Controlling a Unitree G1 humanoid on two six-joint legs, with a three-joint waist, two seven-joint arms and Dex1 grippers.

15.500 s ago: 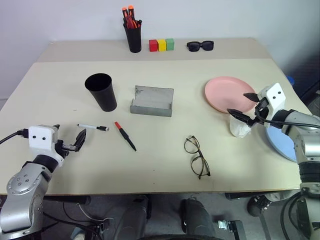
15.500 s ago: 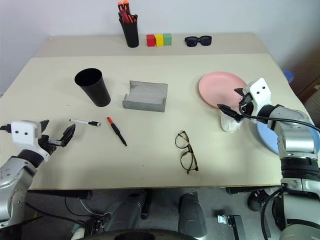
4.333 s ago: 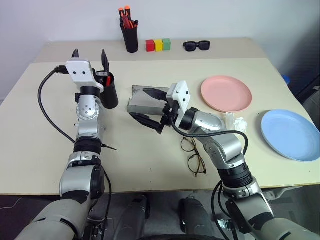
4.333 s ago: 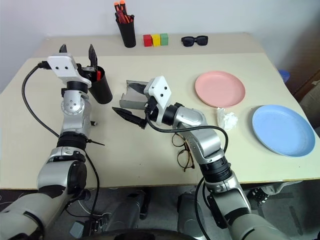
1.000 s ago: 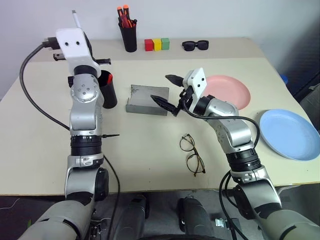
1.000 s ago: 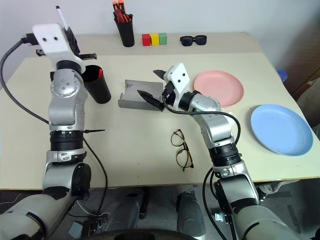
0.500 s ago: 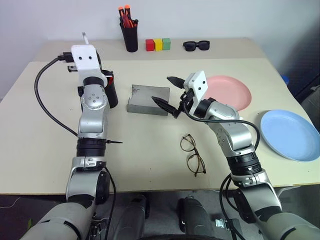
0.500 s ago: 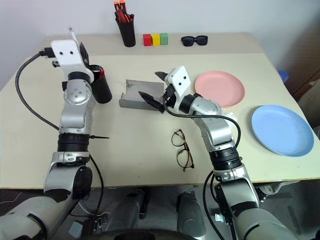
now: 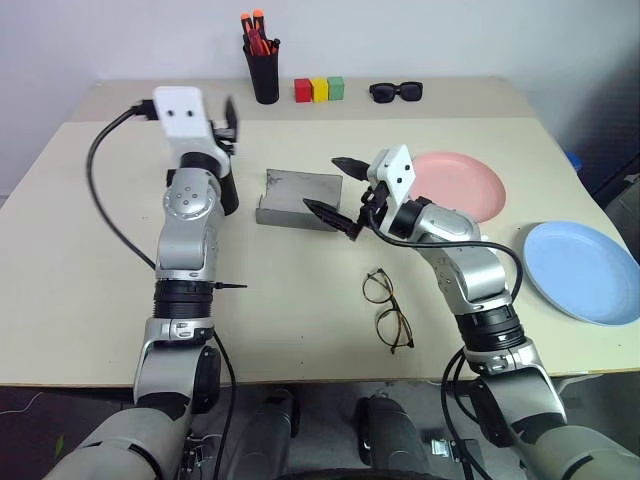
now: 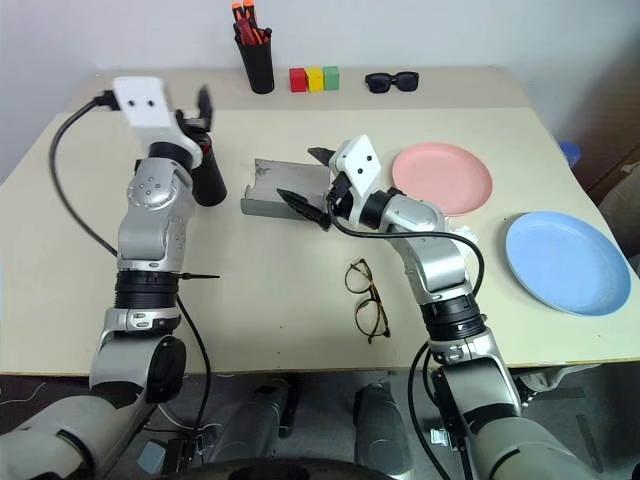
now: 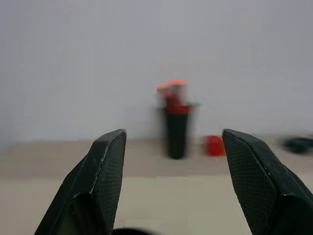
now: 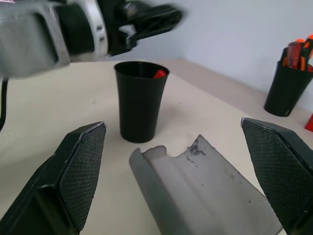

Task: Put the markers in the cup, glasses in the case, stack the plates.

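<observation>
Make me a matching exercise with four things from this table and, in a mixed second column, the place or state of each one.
Things:
1. grey glasses case
2. wire-frame eyeglasses
3. light blue plate
4. black cup

Places or states:
a. lies by the table's right edge
b. holds a red-capped marker
c. lies open in front of the right claw
d. lies on the table nearer the robot than the case

Pairs: 1-c, 2-d, 3-a, 4-b

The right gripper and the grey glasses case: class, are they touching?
Apart. In the right wrist view the right gripper stands open, its fingers wide either side of the open grey case with bare table between.
</observation>
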